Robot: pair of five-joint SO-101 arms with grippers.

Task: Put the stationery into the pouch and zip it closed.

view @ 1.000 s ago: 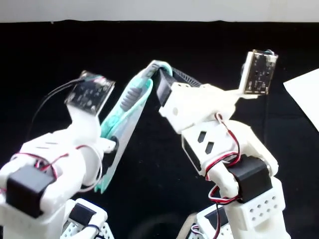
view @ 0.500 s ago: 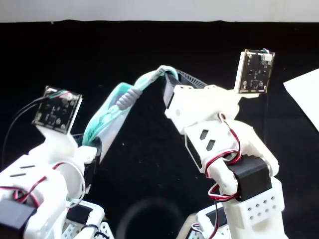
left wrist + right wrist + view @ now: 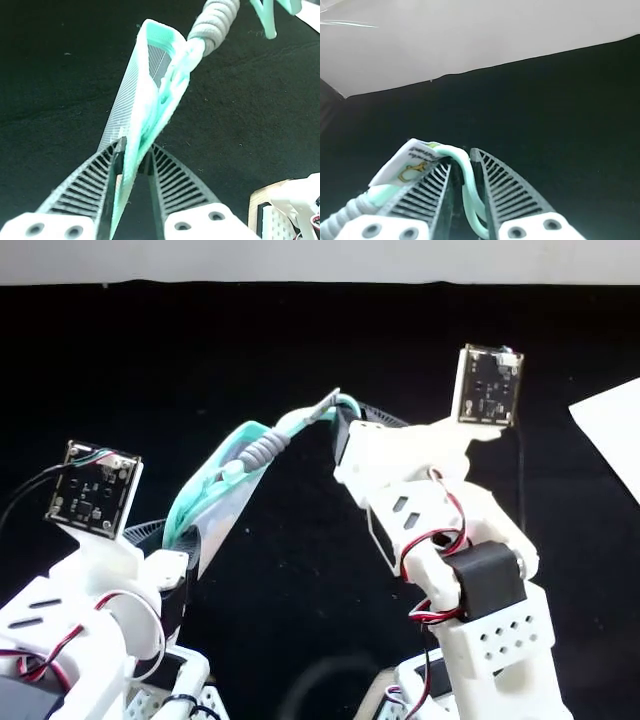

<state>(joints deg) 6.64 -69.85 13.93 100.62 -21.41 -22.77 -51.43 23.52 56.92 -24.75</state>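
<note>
A mint-green pouch [image 3: 213,498] hangs in the air, stretched between both arms above the black table. My left gripper [image 3: 190,542] is shut on its lower end; in the left wrist view the fingers [image 3: 134,145] pinch the pouch's thin striped edge [image 3: 145,95]. My right gripper [image 3: 345,422] is shut on the upper end, where a mint strap [image 3: 469,190] passes between its fingers and a white label [image 3: 410,159] sits beside them. A grey ribbed piece [image 3: 262,450] lies along the pouch's upper edge, near the right gripper.
A white sheet [image 3: 612,430] lies at the table's right edge. A pale wall [image 3: 320,260] runs behind the black cloth. The arms' white bases fill the front, and a pale board [image 3: 285,210] sits beside the right arm's base.
The left arm has pulled back and down toward the front left, drawing the pouch's lower end with it. The pouch now hangs lower and flatter. The right gripper shifted slightly toward the front.
</note>
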